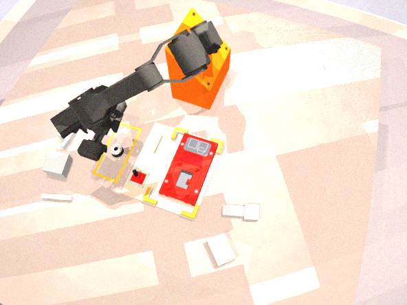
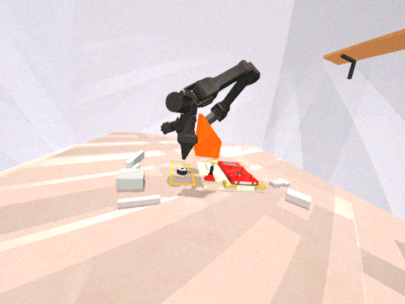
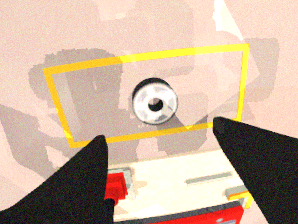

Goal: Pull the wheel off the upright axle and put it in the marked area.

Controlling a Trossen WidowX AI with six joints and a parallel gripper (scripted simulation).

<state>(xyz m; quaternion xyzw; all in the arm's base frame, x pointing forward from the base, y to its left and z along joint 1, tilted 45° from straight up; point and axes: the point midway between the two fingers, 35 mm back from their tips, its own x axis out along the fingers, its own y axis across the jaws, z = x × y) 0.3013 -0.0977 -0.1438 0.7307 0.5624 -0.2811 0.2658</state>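
My jaws (image 1: 103, 149) (image 2: 184, 158) stand wide, holding nothing; the round wheel (image 1: 113, 149) (image 2: 181, 172) (image 3: 142, 106) faces hub-up, axis upright, black-sided, pale-faced.
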